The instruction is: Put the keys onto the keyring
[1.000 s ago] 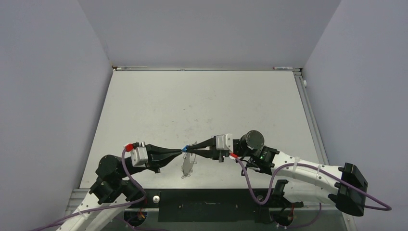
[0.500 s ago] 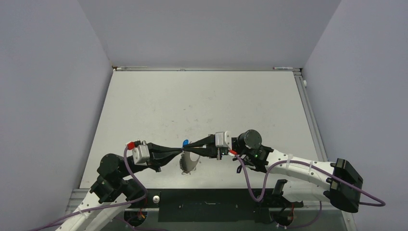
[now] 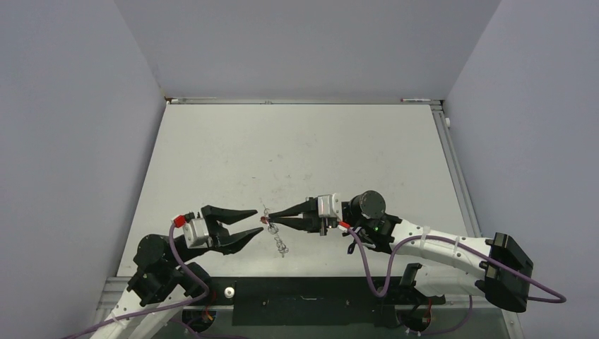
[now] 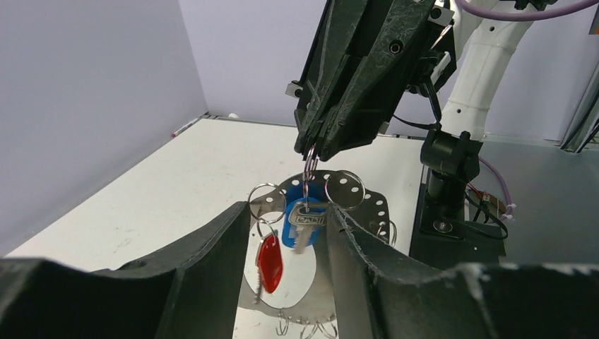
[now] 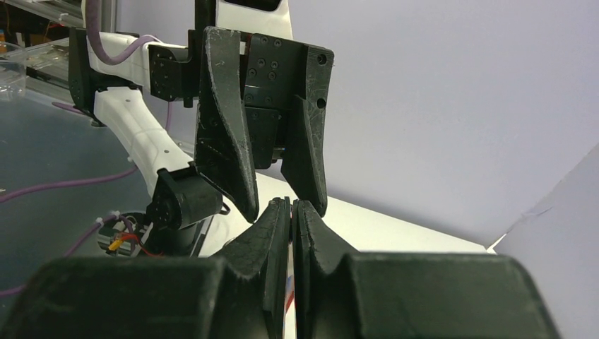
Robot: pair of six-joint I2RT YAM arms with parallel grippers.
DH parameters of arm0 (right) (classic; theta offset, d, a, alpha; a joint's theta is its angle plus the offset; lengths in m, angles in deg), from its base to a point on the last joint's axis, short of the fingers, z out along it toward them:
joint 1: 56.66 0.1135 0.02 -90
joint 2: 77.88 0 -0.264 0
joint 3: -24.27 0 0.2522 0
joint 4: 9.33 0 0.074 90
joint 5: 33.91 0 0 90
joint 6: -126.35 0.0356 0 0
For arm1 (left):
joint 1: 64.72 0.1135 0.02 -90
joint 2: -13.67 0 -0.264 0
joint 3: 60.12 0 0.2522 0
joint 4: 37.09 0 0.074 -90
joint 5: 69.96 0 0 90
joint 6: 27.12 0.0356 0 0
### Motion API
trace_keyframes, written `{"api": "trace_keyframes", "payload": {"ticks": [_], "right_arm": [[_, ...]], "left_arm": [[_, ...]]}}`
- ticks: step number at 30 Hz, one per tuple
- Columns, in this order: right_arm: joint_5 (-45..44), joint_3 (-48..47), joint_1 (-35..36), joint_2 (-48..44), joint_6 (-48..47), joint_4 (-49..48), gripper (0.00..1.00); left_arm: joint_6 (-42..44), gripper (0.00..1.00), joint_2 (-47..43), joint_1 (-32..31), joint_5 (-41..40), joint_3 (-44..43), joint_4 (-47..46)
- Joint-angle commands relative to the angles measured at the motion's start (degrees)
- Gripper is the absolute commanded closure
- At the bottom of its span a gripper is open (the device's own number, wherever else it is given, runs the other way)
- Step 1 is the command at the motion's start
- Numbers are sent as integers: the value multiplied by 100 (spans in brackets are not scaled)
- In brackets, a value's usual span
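Above the near middle of the desk (image 3: 304, 148), the keyring (image 4: 367, 205) is hung from the right gripper (image 3: 270, 221), whose black fingers are pressed together on a thin wire loop at the ring's upper edge. The keyring is seen as a thin, flat, silvery metal hoop, punched with small round holes and fringed with round wire loops along its rim. Two keys are dangled in front of it. The blue key (image 4: 305, 222), with a blocky plastic head bearing raised lettering, is found directly below the pinched loop. The red key (image 4: 269, 260), with a smoother, narrower head, is hung a little lower from a small loop beside it. The left gripper (image 3: 256, 220) is spread wide with nothing held, and its tapered matte-black fingers (image 4: 212, 261) are seen on either side of the keys, close to the right gripper's tips. The desk surface is pale and matte, marked by faint scuffs.
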Motion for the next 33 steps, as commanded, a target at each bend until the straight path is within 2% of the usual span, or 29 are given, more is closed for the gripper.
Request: {"api": "trace_keyframes", "payload": {"ticks": [1, 11, 22, 33], "right_arm": [[258, -107, 26, -99, 125, -557, 95], [418, -191, 60, 124, 302, -750, 95], [471, -260, 115, 269, 343, -838, 95], [520, -311, 149, 343, 365, -874, 95]], "left_arm": [[-31, 59, -52, 64, 65, 11, -214], [-293, 61, 79, 114, 731, 92, -590], [-338, 78, 138, 123, 784, 96, -631], [-320, 86, 174, 123, 758, 95, -627]]}}
